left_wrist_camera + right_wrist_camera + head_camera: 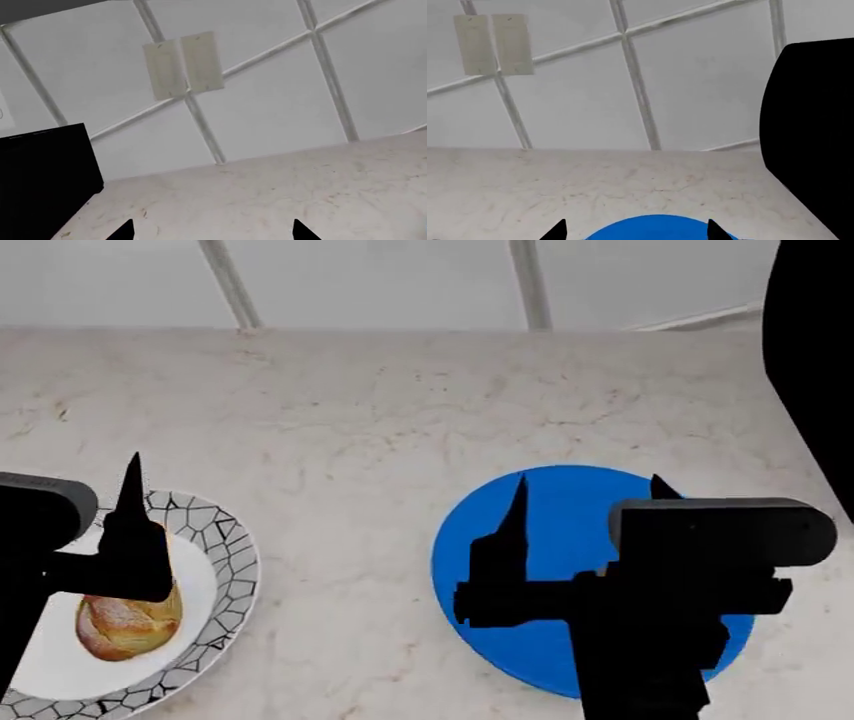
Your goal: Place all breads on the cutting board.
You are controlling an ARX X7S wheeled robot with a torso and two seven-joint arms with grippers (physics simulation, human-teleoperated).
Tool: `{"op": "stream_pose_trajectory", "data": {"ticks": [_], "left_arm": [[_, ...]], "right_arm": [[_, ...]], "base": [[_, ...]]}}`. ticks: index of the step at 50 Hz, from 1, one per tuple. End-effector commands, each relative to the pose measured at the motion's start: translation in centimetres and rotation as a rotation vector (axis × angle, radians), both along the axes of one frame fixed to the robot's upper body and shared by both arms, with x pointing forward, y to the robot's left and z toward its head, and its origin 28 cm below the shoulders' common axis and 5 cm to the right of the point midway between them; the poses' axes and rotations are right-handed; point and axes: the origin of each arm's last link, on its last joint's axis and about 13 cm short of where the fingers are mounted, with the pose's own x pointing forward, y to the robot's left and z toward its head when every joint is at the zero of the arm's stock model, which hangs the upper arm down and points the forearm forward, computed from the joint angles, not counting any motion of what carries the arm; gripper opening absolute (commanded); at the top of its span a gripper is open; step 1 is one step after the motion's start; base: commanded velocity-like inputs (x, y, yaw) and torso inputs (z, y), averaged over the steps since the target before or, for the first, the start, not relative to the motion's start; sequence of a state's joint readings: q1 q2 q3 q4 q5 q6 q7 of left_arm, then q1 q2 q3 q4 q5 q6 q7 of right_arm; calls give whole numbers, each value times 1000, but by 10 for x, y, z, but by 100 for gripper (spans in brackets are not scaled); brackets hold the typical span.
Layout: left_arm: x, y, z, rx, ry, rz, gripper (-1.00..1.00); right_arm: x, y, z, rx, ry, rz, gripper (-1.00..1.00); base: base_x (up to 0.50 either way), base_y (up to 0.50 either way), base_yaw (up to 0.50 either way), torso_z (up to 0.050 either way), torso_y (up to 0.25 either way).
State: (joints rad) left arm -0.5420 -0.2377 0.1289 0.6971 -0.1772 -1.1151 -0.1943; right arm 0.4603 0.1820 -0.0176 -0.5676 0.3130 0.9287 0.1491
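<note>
A pale marbled counter [400, 430] ran up to a white tiled wall [280, 95] with grey grout lines; two beige switch plates [183, 65] sat side by side on it — a black block [807, 135] stood at the counter's right edge.

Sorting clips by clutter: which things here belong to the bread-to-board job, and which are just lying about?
Job:
- bread, on the white patterned plate
- left gripper, above that bread
- right gripper
- blue cutting board, under the right gripper

Lying about:
- white patterned plate
- wall plates

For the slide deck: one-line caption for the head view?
Golden-brown bread loaf on crack-rimmed white plate; right gripper above round blue cutting board; marble counter.
</note>
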Motion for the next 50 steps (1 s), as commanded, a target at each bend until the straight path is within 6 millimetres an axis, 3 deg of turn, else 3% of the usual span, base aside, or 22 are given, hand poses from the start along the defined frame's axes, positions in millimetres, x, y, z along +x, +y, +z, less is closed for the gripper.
{"op": "stream_pose_trajectory", "data": {"ticks": [1, 22, 36, 37, 38, 40, 45, 49, 50], "left_arm": [[0, 0, 0, 3, -2, -2, 100], [-3, 0, 5, 12, -3, 4, 100], [-26, 10, 36, 55, 46, 29, 100], [-27, 12, 34, 70, 69, 25, 100], [-26, 30, 39, 59, 66, 146, 100], [-14, 47, 57, 77, 29, 269, 100], [-59, 16, 51, 20, 63, 251, 100], [-99, 19, 62, -171, 349, -112, 100], [-102, 21, 65, -201, 373, -96, 100]], "right_arm": [[-1, -1, -2, 10, 5, -9, 100], [-1, -1, 2, -8, 2, 3, 100], [-15, -3, 24, -83, 14, 6, 100], [-14, -3, 24, -78, 15, 6, 100], [-13, -4, 23, -77, 15, 2, 100], [-13, -4, 22, -78, 16, 5, 100], [-12, -3, 17, -79, 22, 15, 100], [-10, -5, 19, -83, 18, 9, 100], [-9, -5, 19, -82, 17, 9, 100]], "base": [[387, -125, 0, 0, 10], [365, -47, 0, 0, 0], [0, 0, 0, 0, 1], [0, 0, 0, 0, 0], [0, 0, 0, 0, 0], [0, 0, 0, 0, 0], [0, 0, 0, 0, 0], [0, 0, 0, 0, 0], [0, 0, 0, 0, 0]]}}
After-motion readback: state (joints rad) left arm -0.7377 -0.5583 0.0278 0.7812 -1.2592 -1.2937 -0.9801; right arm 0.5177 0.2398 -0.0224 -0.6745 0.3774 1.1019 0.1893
